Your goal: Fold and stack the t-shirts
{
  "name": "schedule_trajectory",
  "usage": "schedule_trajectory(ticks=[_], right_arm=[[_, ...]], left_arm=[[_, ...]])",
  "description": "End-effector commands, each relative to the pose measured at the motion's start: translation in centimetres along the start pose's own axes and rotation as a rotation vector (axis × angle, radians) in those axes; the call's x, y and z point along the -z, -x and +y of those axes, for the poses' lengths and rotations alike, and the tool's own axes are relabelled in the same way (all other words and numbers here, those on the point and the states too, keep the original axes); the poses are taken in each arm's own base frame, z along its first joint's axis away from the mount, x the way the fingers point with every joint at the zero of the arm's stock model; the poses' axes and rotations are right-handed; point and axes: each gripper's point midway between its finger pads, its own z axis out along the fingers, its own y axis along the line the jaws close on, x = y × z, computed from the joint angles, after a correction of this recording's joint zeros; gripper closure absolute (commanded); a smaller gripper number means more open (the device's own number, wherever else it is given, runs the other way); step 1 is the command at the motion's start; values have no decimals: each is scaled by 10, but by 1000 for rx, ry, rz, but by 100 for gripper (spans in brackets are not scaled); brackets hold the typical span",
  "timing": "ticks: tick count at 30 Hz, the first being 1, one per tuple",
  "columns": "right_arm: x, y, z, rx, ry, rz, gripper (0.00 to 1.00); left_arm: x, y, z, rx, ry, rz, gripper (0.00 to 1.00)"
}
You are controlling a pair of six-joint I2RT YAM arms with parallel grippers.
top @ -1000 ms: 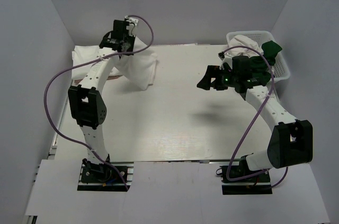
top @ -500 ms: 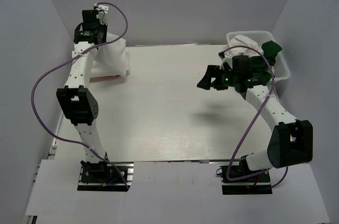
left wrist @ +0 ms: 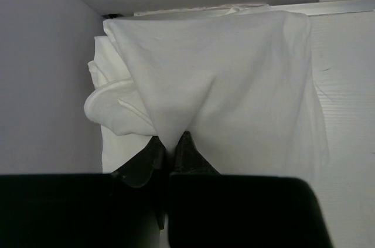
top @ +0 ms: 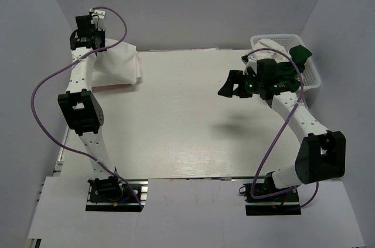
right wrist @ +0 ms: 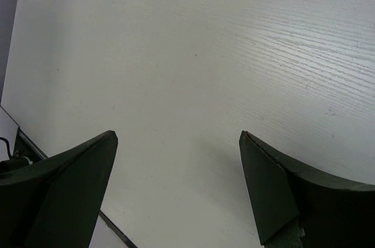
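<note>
Left arm: I see the left gripper (left wrist: 171, 149) low in the centre of the left wrist view. Its two dark fingers are pinched almost together on a fold of the white t-shirt (left wrist: 222, 78).
Cloth in the pinch: it fans out from the fingers toward the top of that frame, with a rolled sleeve at the left.
Shirt's place: in the top view it sits at the upper left, on the far left corner of the table (top: 187, 131). It is bunched beside the wall and drapes up to the gripper above it.
Under the shirt: a thin pinkish edge (top: 114, 87) shows along its lower border; I cannot tell what it is.
Right arm: the right gripper (top: 229, 88) is right of centre in the top view, raised over the table. Its jaws are spread wide and grasp nothing.
Right wrist view: only bare white board shows between the fingers.
Far right corner: the basket (top: 313, 78), a white lattice, is at the upper right and partly behind the right arm.
Basket contents: a heaped white shirt (top: 272, 46), with a dark green shirt (top: 300, 53) on its right side.
</note>
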Motion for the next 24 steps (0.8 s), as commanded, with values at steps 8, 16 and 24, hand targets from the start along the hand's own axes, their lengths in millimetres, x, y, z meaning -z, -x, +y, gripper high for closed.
schedule_trajectory(ticks=[8, 16, 24], right_arm=[[-3, 24, 1, -2, -9, -21, 10], [-14, 27, -1, -33, -5, 9, 10], [-17, 27, -3, -47, -8, 24, 10]], left_arm=[[-34, 7, 54, -5, 76, -103, 100], [-64, -16, 95, -5, 151, -108, 100], [-85, -66, 100, 54, 177, 0, 46]])
